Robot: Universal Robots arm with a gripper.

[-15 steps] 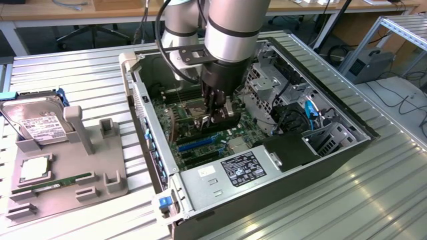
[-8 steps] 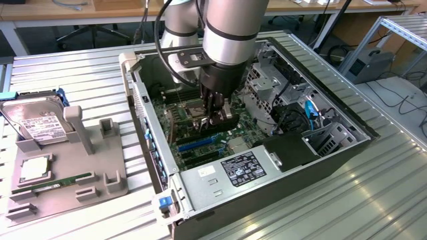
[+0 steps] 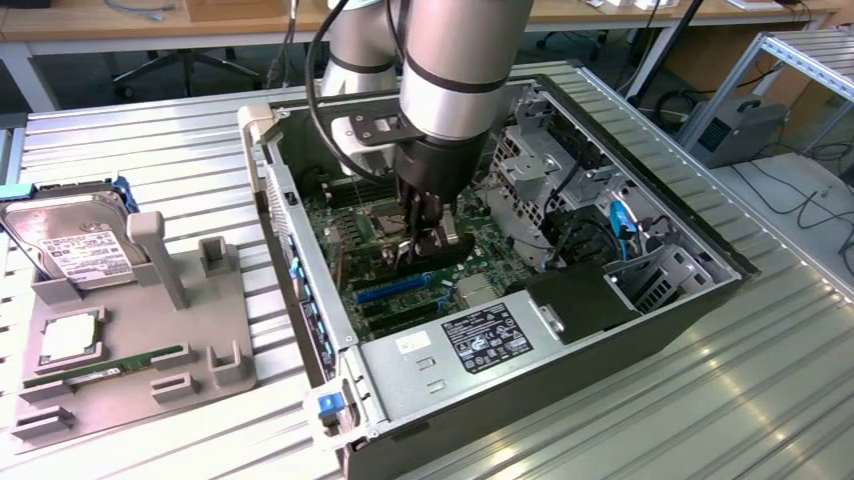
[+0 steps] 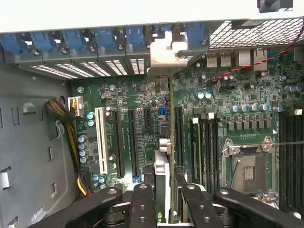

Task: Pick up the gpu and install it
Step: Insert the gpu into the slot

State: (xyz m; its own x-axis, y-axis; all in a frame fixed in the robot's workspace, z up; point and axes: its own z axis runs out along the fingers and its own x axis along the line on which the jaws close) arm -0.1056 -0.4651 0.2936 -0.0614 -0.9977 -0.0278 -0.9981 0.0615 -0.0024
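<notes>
The gpu (image 4: 163, 156), a thin card seen edge-on with a green board and a silver metal bracket end, stands upright inside the open black computer case (image 3: 694, 300), gripped between the fingers of the black gripper (image 4: 164, 202). The jaws are closed on the card's upper edge, one finger on each face, which keeps it vertical and in line with the long black expansion slots (image 4: 133, 142) of the green motherboard (image 4: 218, 95). The bracket end points toward the case's rear wall with its blue slot clips (image 4: 135, 35), evidently so the bracket can meet a rear opening. Whether the card's edge is seated cannot be told.

In the exterior view the grey arm (image 3: 461, 70) reaches straight down into the case. The case lies on a ribbed aluminium table (image 3: 147, 150). At that view's left, a grey fixture tray (image 3: 200, 350) holds a silver hard drive (image 3: 74, 245) and a narrow green memory stick (image 3: 114, 365). Desks and cables stand beyond.
</notes>
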